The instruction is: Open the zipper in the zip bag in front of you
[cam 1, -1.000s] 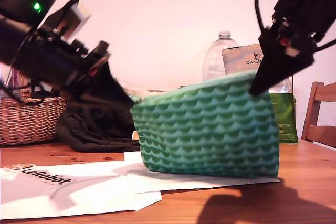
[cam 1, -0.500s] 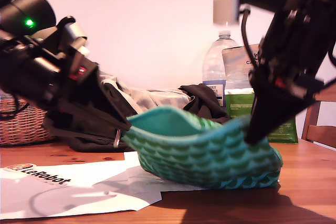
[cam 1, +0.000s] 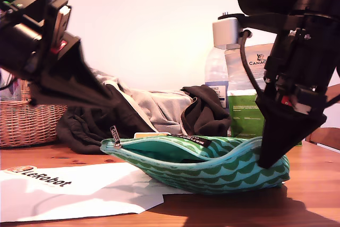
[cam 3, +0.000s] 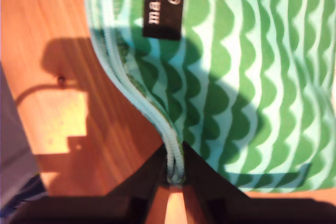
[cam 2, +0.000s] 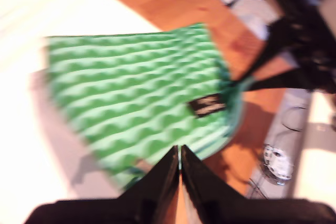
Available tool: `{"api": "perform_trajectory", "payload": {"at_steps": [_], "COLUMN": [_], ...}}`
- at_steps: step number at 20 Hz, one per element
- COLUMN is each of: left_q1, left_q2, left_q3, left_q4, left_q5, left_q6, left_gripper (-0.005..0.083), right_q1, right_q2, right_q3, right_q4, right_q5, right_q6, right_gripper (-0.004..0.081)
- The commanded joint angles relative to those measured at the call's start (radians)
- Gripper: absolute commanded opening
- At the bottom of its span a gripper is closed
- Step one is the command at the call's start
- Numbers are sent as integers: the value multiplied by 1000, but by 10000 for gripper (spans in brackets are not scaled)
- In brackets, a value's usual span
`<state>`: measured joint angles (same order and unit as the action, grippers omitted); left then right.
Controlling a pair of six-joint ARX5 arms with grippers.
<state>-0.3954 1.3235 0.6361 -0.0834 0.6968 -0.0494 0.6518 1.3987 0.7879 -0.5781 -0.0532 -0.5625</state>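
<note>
Pinching ribbed teal zipper (cam 3: 157, 111) end, my second tool (cam 3: 176, 178), scalloped fabric zip bag (cam 1: 212, 171), first tool (cam 2: 179, 163) closed, empty.

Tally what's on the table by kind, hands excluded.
Zip pouch: 1
Paper sheet: 1
Wicker basket: 1
Water bottle: 1
Foil bag: 1
Clothing heap: 1
Small orange item: 1
Total: 7
</note>
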Motion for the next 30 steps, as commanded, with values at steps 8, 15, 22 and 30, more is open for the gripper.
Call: {"api": "perform_trajectory", "payload": {"at_steps": [8,15,22,30], "left_q1": [5,8,7,14], "left_q2": [0,0,0,0], "left_q3": [-3,-3,-3,-3], "left_q4": [2,8,86,481], "left_q5": [-34,-51,-93,-208], "left_q6": [31,42,78,104], "left_gripper": [-20,-20,-20,-20], "right_q1": [9,9,7,-50], "right_q2": [-22,-107,-113,-38], "right_q3": [47,108,110,109], "right_q4": [-181,-267,-75,700], "right_q5": [-72,-71,-110,-26], "right_q6": [142,175,319,485], "right_gripper": [373,368,102,-13]}}
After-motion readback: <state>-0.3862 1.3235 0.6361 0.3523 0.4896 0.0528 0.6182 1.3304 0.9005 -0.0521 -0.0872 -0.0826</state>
